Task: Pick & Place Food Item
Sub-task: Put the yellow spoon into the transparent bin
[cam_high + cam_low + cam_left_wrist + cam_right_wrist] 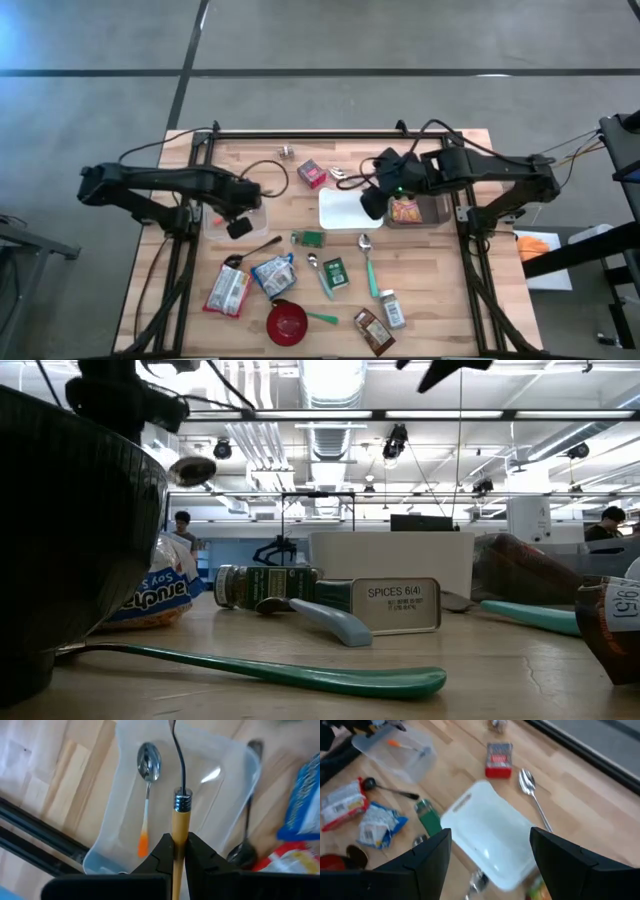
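Orange snack bag [405,211] in dark bin, table's right side.

Utensil clutter up front
Red bowl [287,323] at the near edge, teal-handled spoon [369,268] farther right, black ladle [250,252] farther left.

A large open lab or industrial workspace; exposed ceiling ducts [335,445] and strip lights [335,380] run overhead; a polished concrete floor [330,40] surrounds the wooden surface [440,290]; far behind, people [182,525] sit at desks with monitors [420,522].
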You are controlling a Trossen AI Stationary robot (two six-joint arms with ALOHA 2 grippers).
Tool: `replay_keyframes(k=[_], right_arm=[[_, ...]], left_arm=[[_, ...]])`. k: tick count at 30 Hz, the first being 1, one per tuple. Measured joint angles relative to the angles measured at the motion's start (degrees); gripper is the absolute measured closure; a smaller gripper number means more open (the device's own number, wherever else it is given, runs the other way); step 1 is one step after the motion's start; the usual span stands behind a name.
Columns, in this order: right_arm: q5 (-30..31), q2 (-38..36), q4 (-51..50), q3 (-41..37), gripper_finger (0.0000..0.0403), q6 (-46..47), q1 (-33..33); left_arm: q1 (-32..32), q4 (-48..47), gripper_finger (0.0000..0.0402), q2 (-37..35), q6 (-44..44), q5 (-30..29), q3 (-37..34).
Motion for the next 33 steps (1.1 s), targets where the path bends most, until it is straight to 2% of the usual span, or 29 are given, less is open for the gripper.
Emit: replay_keyframes(k=[8, 12, 19, 25, 33], right_arm=[[-0.3, -2.4, -4.6, -3.1, 0.0135, 8.1, 4.1], [-0.4, -3.1, -4.6, -5.7, 0.0135, 11.0, 5.8], [-0.6, -3.6, -4.5, -8.0, 0.0135, 14.7, 8.6], [-0.5, -3.6, -4.5, -8.2, 0.0135, 15.0, 9.7], [-0.5, -3.6, -4.5, -8.3, 0.0135, 14.8, 9.7]], left_arm=[[0.2, 2.0, 0.0387, 4.1, 6.2, 1.6, -4.7], [1.3, 8.2, 0.0387, 3.6, 8.2, 6.3, -8.2], [3.8, 8.6, 0.0387, 2.0, 3.5, 6.4, -11.5], [6.3, 7.8, 0.0387, -2.9, 3.2, 6.0, -11.6], [8.6, 6.6, 0.0387, -2.7, 3.8, 7.1, -14.0]])
